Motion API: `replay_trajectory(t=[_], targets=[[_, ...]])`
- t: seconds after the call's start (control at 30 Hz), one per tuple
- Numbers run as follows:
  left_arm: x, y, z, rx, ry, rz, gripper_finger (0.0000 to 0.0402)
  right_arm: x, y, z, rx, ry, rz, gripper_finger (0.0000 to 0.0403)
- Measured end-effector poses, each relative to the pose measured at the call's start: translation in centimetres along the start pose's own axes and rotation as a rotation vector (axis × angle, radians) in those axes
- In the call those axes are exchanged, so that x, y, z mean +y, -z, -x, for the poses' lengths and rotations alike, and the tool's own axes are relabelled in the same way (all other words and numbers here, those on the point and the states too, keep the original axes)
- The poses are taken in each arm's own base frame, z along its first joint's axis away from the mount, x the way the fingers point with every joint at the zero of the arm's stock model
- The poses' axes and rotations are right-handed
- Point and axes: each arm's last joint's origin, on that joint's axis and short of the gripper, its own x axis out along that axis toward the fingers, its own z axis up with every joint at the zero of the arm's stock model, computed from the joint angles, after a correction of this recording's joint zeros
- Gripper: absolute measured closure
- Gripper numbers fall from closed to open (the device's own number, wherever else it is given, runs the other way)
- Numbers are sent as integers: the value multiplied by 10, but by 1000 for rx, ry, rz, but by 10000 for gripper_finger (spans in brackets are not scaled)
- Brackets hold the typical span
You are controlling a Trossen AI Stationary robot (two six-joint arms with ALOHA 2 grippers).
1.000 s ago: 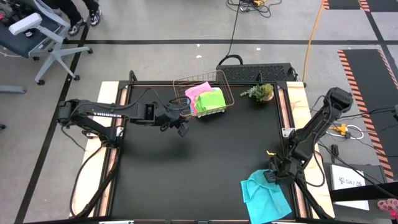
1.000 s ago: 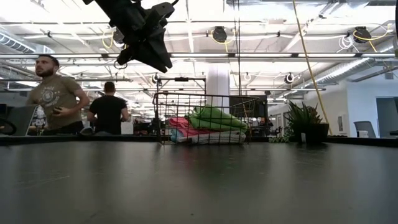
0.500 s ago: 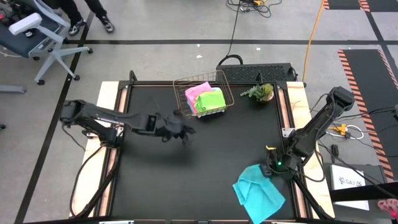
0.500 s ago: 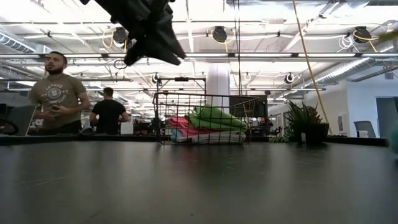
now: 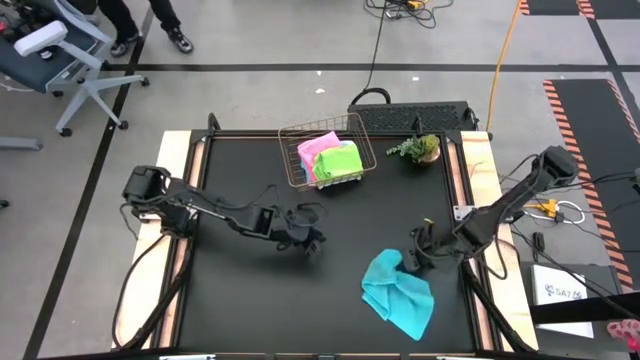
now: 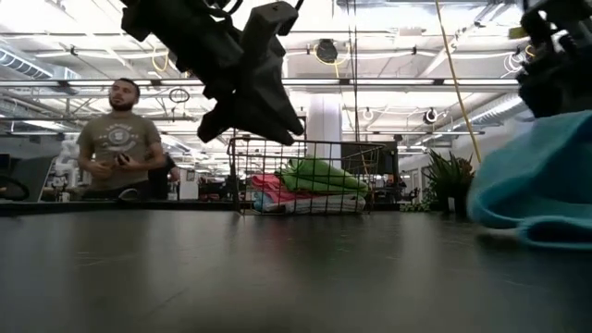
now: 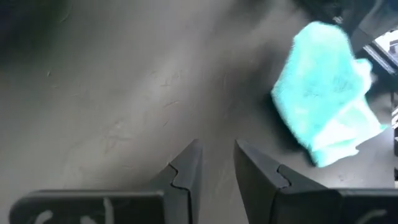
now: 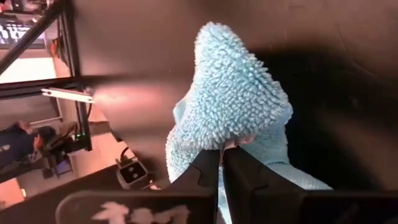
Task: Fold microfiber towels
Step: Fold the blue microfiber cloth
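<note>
A cyan microfiber towel lies bunched at the table's near right, and my right gripper is shut on its upper end. It also shows in the low view and the left wrist view. My left gripper hovers open above bare mat near the table's middle, left of the towel, with nothing between its fingers. A pink towel and a lime green towel rest folded in the copper wire basket at the far middle. My right gripper pinches a bunched-up fold of the cyan towel between its two fingers; how many layers, I cannot tell. The fingers slant down from the table's right. The held end is raised, and the rest droops slack onto the mat.
A small green plant stands at the far right, beside the basket. Bare black mat lies between the two grippers and along the near left. A person stands in the room beyond the table's far edge.
My right gripper has gone toward the table's left and up, turning as it went, and dragged the cyan towel toward the middle; the held end has lifted and the towel has bunched. My left gripper has come down and moved toward the table's right and near edge, closer to the towel.
</note>
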Motion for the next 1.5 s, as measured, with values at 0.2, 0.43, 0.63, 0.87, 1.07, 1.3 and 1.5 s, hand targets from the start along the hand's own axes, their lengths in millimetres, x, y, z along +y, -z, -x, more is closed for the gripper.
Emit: replay_trajectory(t=[0.2,0.43,0.63,0.87,1.07,1.3,1.5], targets=[[-5,-6,2,-55,54,-32,311,8,-19,-11,-83,-26,66,403],[-11,-12,3,-128,104,-71,311,10,-45,-19,-195,4,106,403],[-6,-12,2,-208,-38,-151,312,21,-63,-19,-273,-73,157,403],[-9,-4,-3,-224,-111,-316,312,28,-75,-17,-328,-125,188,403],[-10,13,-22,-190,-123,-384,312,30,-80,-16,-354,-145,197,403],[-11,32,-41,-159,-104,-318,312,31,-83,-16,-367,-152,209,403],[-5,30,-44,-195,-176,-313,312,31,-83,-16,-364,-151,209,403]])
